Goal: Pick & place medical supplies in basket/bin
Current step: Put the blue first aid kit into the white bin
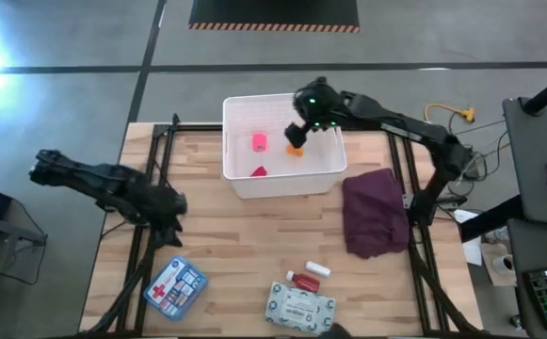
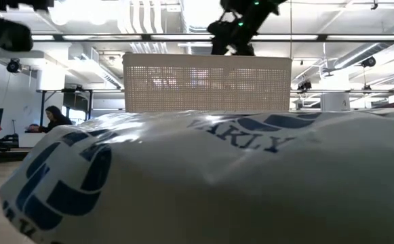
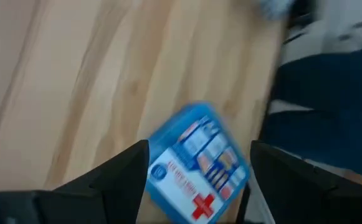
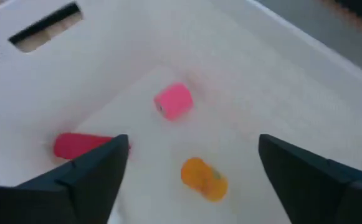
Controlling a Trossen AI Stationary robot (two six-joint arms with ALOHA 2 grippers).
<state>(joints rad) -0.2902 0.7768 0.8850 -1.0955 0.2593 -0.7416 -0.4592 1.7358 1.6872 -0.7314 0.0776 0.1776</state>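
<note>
The white lattice bin (image 1: 325,174) stands at the table's far middle. Inside it are the pink roll (image 4: 173,101), the red cylinder (image 4: 78,145) and the orange piece (image 4: 202,179). My right gripper (image 4: 193,180) hovers open over the bin (image 1: 299,130), with the orange piece below and between its fingers, apart from them. My left gripper (image 3: 199,186) is open above the table's left side (image 1: 172,224). Under it the blue-white pouch (image 3: 196,165) lies flat. The pale green wipes pack (image 1: 299,306), red-white tube (image 1: 301,281) and white bottle (image 1: 317,270) lie near the near edge.
A maroon cloth (image 1: 377,212) lies crumpled to the right of the bin. In the low view the wipes pack (image 2: 217,176) fills the foreground and the bin wall (image 2: 207,83) rises behind it. Bare wood lies between the bin and the near items.
</note>
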